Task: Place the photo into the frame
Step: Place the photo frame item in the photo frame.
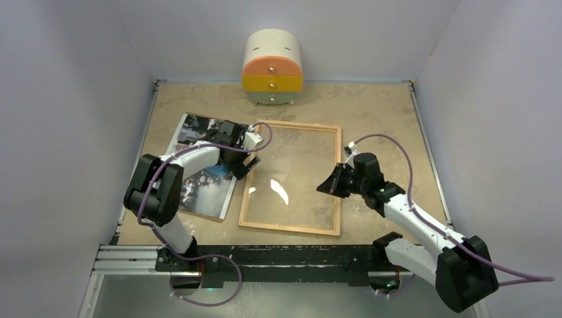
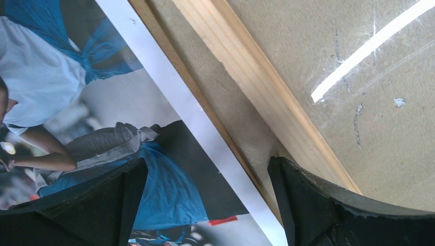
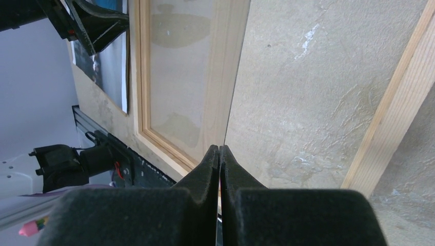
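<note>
From above, the frame [image 1: 291, 227] lay in the middle of the counter [image 1: 371, 106]. The photo [image 1: 199, 129] lay flat just left of it, with the left gripper [image 1: 244, 165] over the photo's edge nearest the frame. The right gripper [image 1: 329, 185] sat at the frame's right rail.

The left wrist view showed wide jaws straddling that white border. I reckoned they should pinch the print alone, not the brown board [image 2: 182, 66] beneath.

The right wrist view showed jaws pressed shut.

Plain pale lilac walls [image 1: 59, 99] three sides, scuffed tan tabletop [image 1: 378, 112], round drawer cabinet [image 1: 272, 69] mid far edge.
</note>
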{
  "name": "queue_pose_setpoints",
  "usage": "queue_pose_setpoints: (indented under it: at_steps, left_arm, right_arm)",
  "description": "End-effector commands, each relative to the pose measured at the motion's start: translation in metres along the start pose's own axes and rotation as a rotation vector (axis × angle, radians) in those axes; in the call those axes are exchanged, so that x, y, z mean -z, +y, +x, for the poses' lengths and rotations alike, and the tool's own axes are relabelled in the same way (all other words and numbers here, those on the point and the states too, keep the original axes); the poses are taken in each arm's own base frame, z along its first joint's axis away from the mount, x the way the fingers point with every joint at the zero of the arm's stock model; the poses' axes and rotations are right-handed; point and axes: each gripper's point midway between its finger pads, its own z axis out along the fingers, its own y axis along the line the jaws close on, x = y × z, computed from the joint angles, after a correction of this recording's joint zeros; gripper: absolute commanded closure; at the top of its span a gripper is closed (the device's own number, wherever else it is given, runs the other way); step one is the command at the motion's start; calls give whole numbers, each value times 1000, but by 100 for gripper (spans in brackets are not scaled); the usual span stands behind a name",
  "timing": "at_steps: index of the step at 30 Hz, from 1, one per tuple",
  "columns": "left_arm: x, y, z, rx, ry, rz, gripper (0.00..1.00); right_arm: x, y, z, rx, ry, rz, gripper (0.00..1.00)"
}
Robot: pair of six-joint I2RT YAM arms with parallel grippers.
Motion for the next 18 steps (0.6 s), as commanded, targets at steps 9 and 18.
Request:
queue_pose_setpoints:
  at_steps: [9,18]
  left_arm:
    - [-4,-21,5,-20,-21,68,6]
    - [-2,-18,4,-16,-23,55,7]
  right_arm:
    - [3,26,-3,-71,-17,-147,100]
    - [9,17,-3,-76,-50,-107,45]
